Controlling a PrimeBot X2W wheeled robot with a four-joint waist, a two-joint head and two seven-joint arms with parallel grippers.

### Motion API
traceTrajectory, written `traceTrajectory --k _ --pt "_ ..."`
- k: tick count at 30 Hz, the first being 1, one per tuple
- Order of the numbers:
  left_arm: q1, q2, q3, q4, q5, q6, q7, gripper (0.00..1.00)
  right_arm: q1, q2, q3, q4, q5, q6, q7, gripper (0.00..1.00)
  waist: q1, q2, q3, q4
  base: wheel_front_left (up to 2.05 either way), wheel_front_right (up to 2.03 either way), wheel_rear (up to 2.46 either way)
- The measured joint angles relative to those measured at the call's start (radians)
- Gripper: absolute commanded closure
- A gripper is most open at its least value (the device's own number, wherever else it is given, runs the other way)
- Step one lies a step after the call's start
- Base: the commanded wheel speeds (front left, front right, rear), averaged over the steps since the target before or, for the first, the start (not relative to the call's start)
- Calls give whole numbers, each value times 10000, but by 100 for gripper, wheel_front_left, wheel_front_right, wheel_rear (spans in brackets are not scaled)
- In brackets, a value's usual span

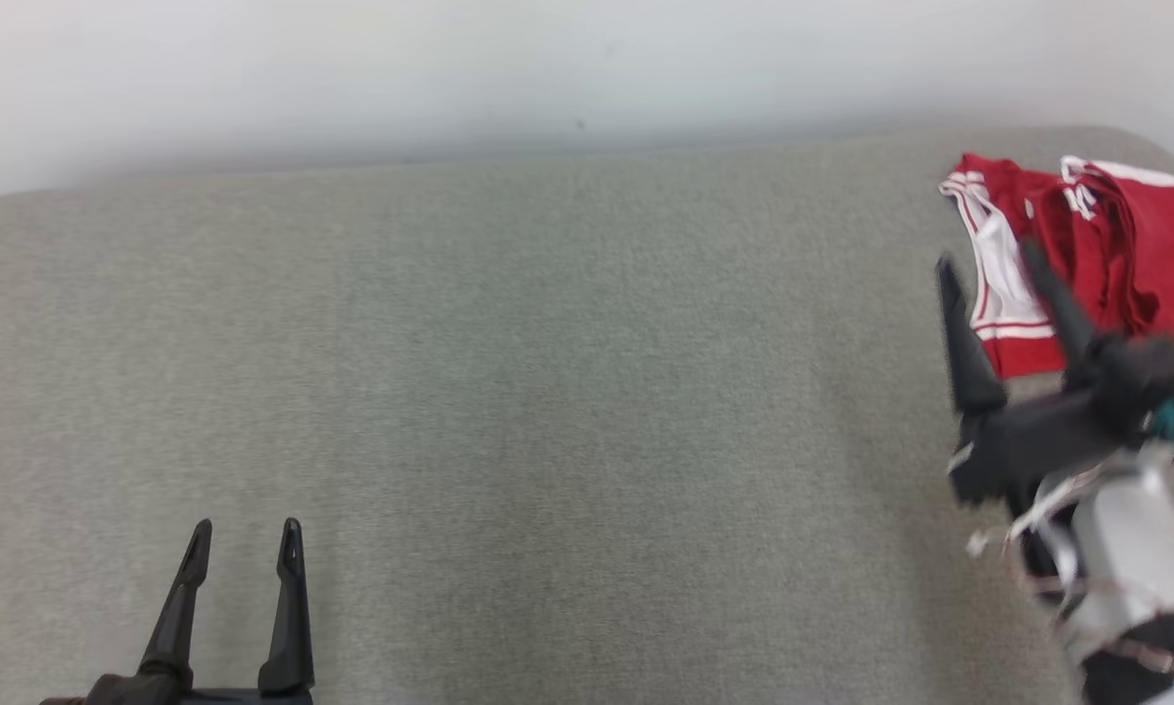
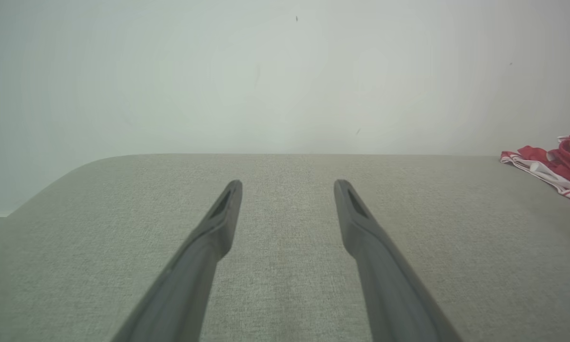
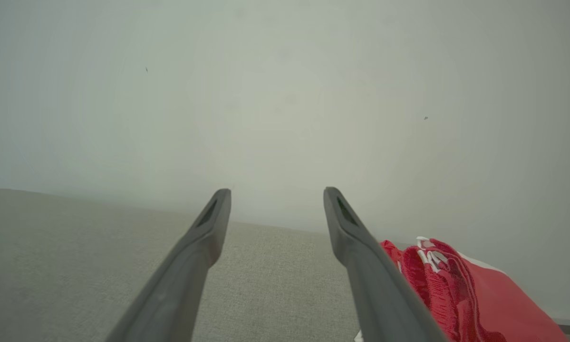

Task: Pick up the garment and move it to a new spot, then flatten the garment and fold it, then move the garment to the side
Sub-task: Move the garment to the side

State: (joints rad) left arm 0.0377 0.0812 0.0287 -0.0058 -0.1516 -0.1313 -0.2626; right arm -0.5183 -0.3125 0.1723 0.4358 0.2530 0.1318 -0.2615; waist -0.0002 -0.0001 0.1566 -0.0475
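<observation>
Red with white stripes, the garment [image 1: 1125,225] lies crumpled at two o'clock on the grey fabric tabletop [image 1: 547,392]. My right gripper [image 1: 986,257] hovers at its near edge, fingers wide and empty. My left gripper [image 1: 247,529], at seven o'clock, is spread wide too.

The garment [image 1: 1125,225] lies at the worktop's [image 1: 567,392] far right corner. The right claw [image 1: 986,257] is just before it, the left claw [image 1: 247,529] at the near left, well apart.

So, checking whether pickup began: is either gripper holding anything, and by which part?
Nothing is held. The left gripper and right gripper are open and empty; the garment lies ungripped.
</observation>
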Motion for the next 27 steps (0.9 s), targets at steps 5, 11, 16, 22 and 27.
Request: traceTrajectory --k 5,11,16,22,27 --pt "45 -27 58 4 0 0 0 0 1375 669 -336 -995 -184 0 0 0 0 0 -290 241 0 0 0" --pt "65 -81 -21 81 8 0 0 0 2891 1440 -694 -2261 -468 0 134 0 0 -1 -537 446 0 0 0" --pt "45 -98 -123 284 8 0 0 0 4187 2019 -1135 -3166 -802 0 255 0 1 0 -747 528 0 0 0" --pt "73 -117 -77 502 8 0 0 0 5222 2349 -1267 -3484 -961 0 236 0 1 0 -1070 510 0 0 0" --pt "296 -140 65 825 -36 0 0 0 5704 2485 -1356 -3499 -959 0 219 0 1 0 -1382 460 0 0 0"
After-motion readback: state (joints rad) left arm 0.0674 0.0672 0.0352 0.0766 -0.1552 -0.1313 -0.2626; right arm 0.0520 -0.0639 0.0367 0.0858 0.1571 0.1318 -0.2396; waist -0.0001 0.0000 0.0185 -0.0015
